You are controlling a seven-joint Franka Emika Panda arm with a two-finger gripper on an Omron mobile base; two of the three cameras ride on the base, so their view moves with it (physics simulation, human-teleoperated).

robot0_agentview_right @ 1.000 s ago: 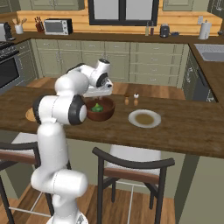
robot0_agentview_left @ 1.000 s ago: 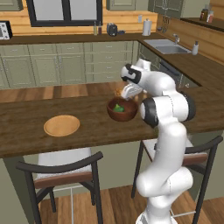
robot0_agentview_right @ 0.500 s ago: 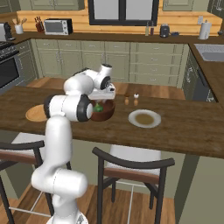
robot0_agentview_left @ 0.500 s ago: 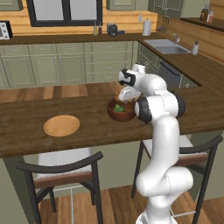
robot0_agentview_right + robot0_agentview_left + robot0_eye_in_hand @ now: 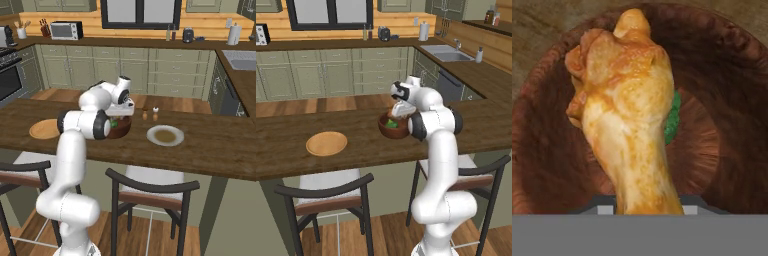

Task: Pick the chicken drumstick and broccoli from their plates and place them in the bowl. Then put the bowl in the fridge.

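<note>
One drumstick (image 5: 629, 130) lengthwise above bowl (image 5: 722, 100).

The white arm bends over a dark wooden table (image 5: 286, 145), its pincer (image 5: 398, 113) lowered right above the dark reddish-brown bowl (image 5: 393, 128). A bright green bit of broccoli (image 5: 391, 123) lies inside the bowl. The pincer's jaws are too small here to tell how they stand. A tan wooden plate (image 5: 326, 143) sits well to the left of the bowl. Two chairs (image 5: 331, 197) stand at the table's near side.
</note>
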